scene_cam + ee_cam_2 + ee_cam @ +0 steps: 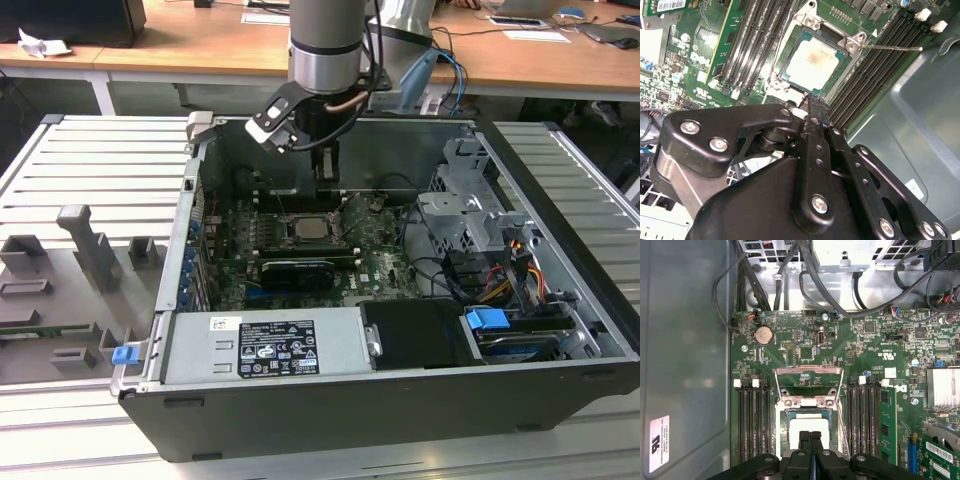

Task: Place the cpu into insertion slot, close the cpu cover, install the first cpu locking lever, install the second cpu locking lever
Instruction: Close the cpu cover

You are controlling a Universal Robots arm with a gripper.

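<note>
cpu lies flat in the insertion slot: one small square chip, its smooth metal face glaring pale in both wrist views. around it runs the slot's metal rim, set in a green board crowded with small parts. the cpu cover, one thin silver-grey frame plate with a square window, stands swung up off the socket, with the board showing through its window. one thin wire lever juts out beside the socket. the pincer, matte black with bolted links, has its two fingers pressed together with nothing seen between them. its tips hang over the chip's edge, and i cannot tell whether they touch it. two banks of long black memory slots flank the socket. one round silver coin cell sits further along the board. in the exterior view the dark grey case lies open on a ribbed aluminium bench.
</note>
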